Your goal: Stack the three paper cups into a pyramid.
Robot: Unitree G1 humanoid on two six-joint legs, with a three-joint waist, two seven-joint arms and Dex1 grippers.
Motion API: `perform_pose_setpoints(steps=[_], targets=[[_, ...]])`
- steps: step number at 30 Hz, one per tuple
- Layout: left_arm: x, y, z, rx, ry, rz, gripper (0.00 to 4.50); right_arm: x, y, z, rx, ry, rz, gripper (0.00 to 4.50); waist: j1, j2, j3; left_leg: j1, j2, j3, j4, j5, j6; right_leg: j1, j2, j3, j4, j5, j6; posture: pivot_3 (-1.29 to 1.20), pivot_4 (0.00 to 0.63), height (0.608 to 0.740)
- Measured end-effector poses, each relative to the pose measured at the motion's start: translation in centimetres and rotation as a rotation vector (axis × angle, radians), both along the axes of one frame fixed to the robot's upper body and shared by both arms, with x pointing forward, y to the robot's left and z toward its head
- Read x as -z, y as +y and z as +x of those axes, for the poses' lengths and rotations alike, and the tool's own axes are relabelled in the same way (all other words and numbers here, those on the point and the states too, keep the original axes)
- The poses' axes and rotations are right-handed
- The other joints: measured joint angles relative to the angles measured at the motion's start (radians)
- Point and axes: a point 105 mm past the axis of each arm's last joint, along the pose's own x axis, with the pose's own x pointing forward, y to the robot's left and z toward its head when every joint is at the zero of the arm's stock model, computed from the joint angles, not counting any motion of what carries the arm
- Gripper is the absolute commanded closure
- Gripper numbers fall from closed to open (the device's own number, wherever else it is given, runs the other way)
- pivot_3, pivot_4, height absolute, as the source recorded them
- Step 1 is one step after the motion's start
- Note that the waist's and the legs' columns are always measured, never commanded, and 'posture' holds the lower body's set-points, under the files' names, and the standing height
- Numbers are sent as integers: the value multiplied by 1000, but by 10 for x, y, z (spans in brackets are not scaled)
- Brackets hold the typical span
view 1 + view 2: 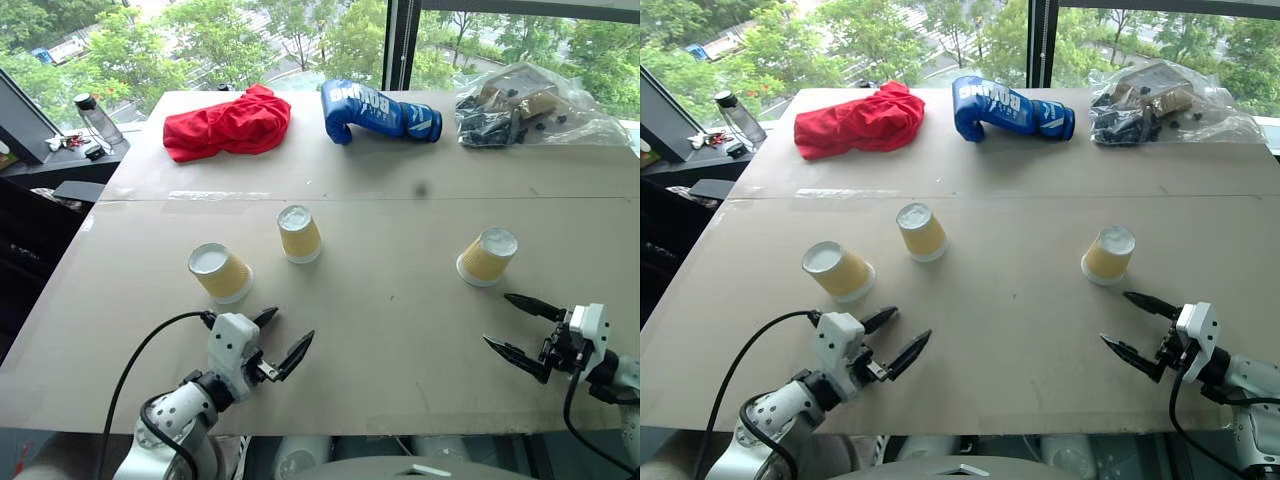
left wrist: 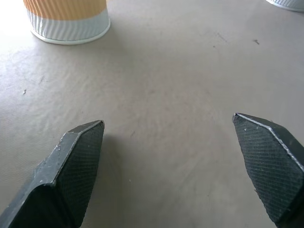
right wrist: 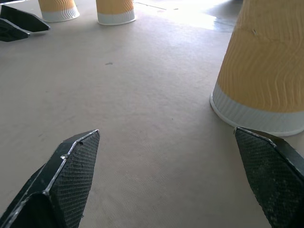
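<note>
While all three cups stood upside down and apart on the table [image 1: 400,330], the left cup [image 1: 220,272] sat just beyond the left gripper [image 1: 284,339], the middle cup [image 1: 299,234] farther back, and the right cup [image 1: 487,256] just beyond the right gripper [image 1: 520,328]. Both grippers hung spread wide, grasping nothing. Behind lay a red cloth [image 1: 228,124] and a blue glove [image 1: 375,112].

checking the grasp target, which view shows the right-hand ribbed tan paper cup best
The right wrist view: the right-hand ribbed tan paper cup stands upside down, close and large. Both eye views show it whole but small; the left wrist view catches just its rim.
</note>
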Motion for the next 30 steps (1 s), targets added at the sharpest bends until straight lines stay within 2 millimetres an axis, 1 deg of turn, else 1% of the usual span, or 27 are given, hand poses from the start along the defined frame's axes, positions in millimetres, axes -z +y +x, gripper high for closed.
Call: perform_pose_setpoints(steps=[3,6,7,10,13,14,16,19,23,25,30], targets=[[-18,-3,14,-32,-80,-61,62,-10,9,-4,-37,-15,30,0,4,0,0,-1,0,-1,1,0,0,0,1,-1,0,0,0,0,150,740],[-46,-5,33,-87,-195,-111,62,-23,22,-8,-88,-31,68,0,5,-1,0,-1,0,-1,3,0,0,0,2,-1,1,0,0,0,150,740],[-52,-5,37,-104,-221,-119,62,-28,26,-8,-103,-38,79,0,5,-1,0,-1,0,-1,3,0,0,0,2,-1,2,0,1,0,150,740],[-69,-6,52,-163,-286,-138,62,-42,38,-9,-133,-55,124,0,4,-2,1,-1,-1,-1,3,0,0,0,3,-2,2,0,1,0,150,740],[-81,-10,65,-196,-335,-133,62,-57,49,-7,-147,-96,154,0,5,-2,1,-1,-1,-1,4,0,0,0,4,-5,2,0,1,0,150,740],[-83,-11,69,-208,-345,-129,62,-62,53,-5,-152,-112,162,0,5,-2,1,-1,-1,-1,4,0,0,0,5,-5,2,0,1,0,150,740],[-79,-11,75,-239,-336,-123,62,-66,56,-4,-156,-126,166,0,5,-3,1,-1,-1,-1,4,0,0,0,5,-5,2,0,1,0,150,740],[-72,-9,90,-294,-317,-109,62,-67,56,-1,-128,-122,180,0,8,-4,2,-2,-1,-2,5,0,0,0,5,-6,3,0,1,0,150,740],[-67,-16,102,-287,-301,-87,62,-67,53,1,-86,-120,186,0,11,-4,2,-2,-1,-2,5,0,0,0,5,-6,3,0,1,0,150,740],[-61,-18,106,-274,-280,-81,62,-64,50,1,-56,-109,189,0,13,-4,2,-2,-1,-2,5,0,0,0,6,-5,3,0,1,0,150,740],[-59,-23,111,-256,-275,-89,62,-65,48,0,-34,-113,186,0,14,-4,2,-2,-1,-2,5,0,0,0,6,-6,3,0,1,0,150,740]])
